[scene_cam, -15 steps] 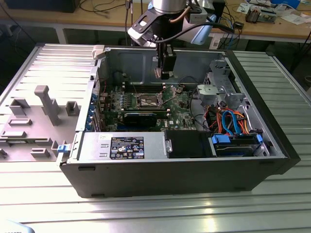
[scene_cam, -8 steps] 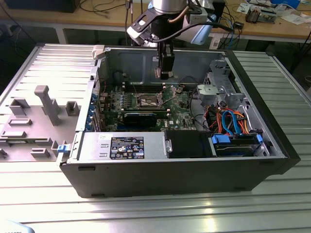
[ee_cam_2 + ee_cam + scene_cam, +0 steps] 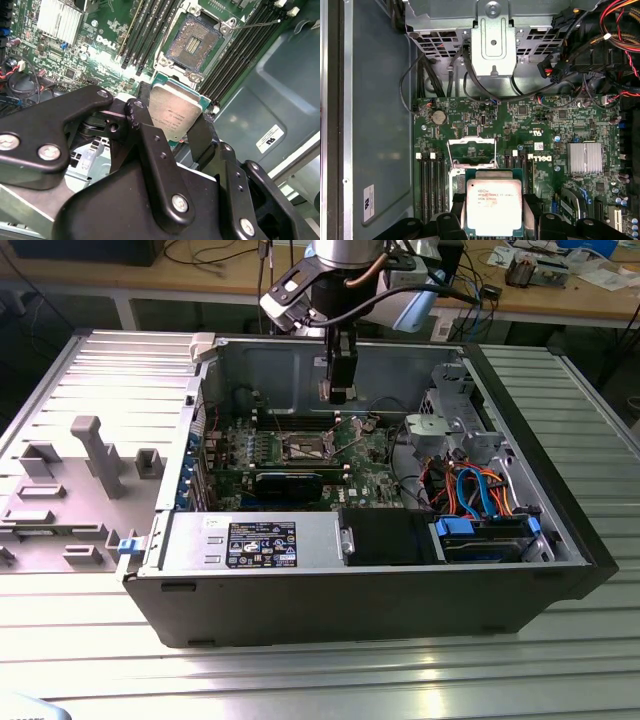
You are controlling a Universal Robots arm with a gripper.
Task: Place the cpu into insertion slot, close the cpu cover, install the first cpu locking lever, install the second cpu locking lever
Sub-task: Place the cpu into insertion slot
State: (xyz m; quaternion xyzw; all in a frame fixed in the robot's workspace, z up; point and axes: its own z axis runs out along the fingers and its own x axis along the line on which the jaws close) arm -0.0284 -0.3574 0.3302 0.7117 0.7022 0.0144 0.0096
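Gripper (image 3: 338, 392): fingers pinching the cpu (image 3: 175, 112) by two opposite edges, above the open computer case (image 3: 350, 605). The case contains a green board (image 3: 372, 452). The insertion slot (image 3: 192, 42) lies below the gripper, apart from the chip, with the cpu cover (image 3: 471, 142) raised.

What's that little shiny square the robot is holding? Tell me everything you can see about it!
That is the cpu, a small flat square chip. Its top is silvery metal with small dark print, and a thin green rim runs round the edge. The gripper is shut on it, with a black finger pressing on each of two opposite edges. It hangs in the air above the green board, close to the open insertion slot but not in it.
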